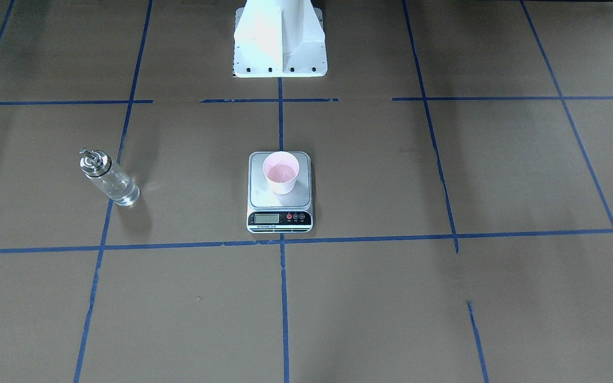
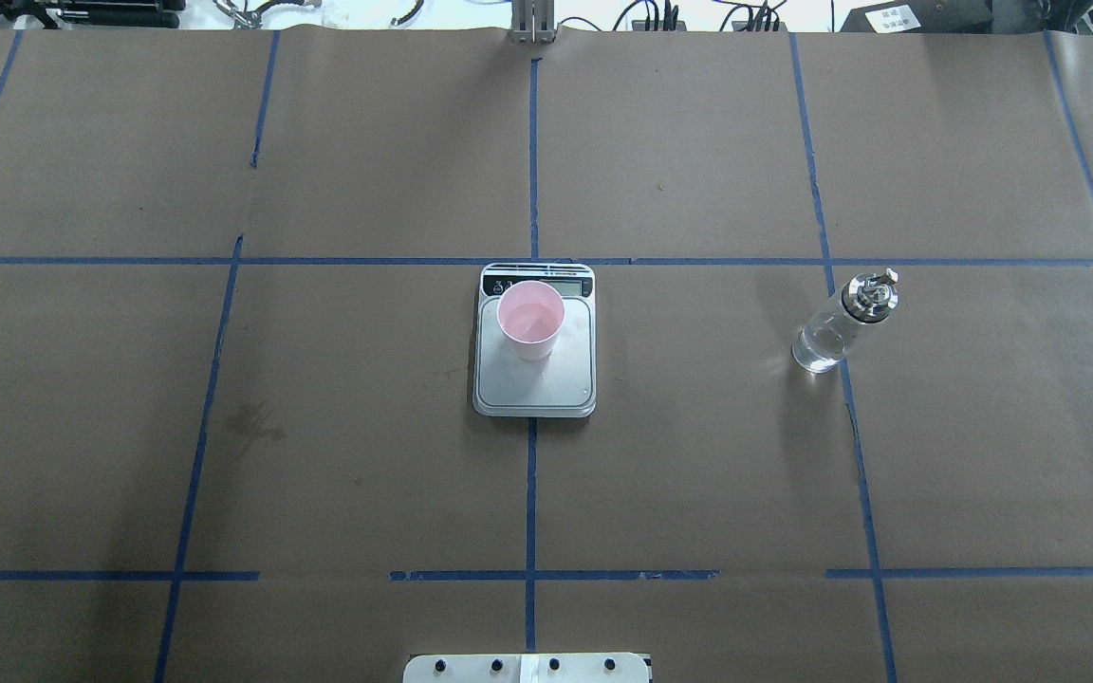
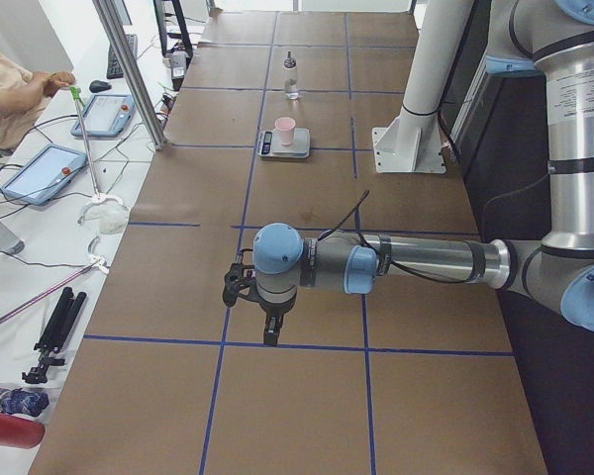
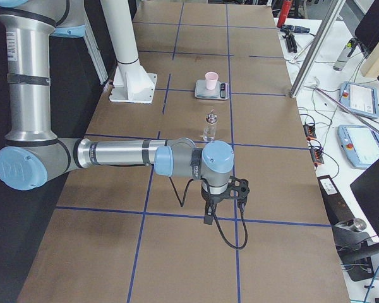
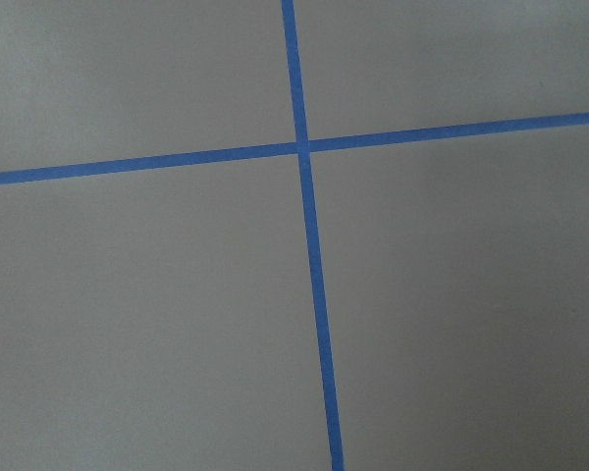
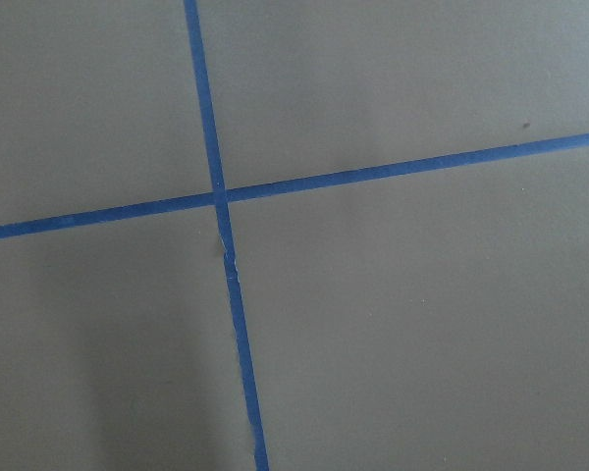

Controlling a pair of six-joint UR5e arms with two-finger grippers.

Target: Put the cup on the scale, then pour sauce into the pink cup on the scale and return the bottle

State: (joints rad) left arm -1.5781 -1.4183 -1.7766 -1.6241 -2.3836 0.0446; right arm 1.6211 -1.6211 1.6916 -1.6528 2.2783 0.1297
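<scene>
The pink cup [image 1: 281, 173] stands upright on the far half of the scale [image 1: 280, 213] at the table's middle, also seen from overhead as cup [image 2: 530, 321] on scale [image 2: 535, 389]. The glass bottle [image 2: 841, 323] with its silver cap stands upright on the paper to the robot's right of the scale, clear sauce [image 1: 120, 190] inside it. My left gripper [image 3: 270, 334] hangs over the table's left end and my right gripper [image 4: 208, 218] over the right end, both far from the scale. I cannot tell whether either is open or shut. Both wrist views show only paper and tape.
The white robot pedestal [image 1: 280, 42] stands behind the scale. Blue tape lines grid the brown paper. Side benches hold tablets [image 3: 42, 170], cables and a tripod [image 3: 54, 332]; a person's arm [image 3: 10, 84] shows at the left bench. Metal posts [image 3: 129, 69] stand at the far edge.
</scene>
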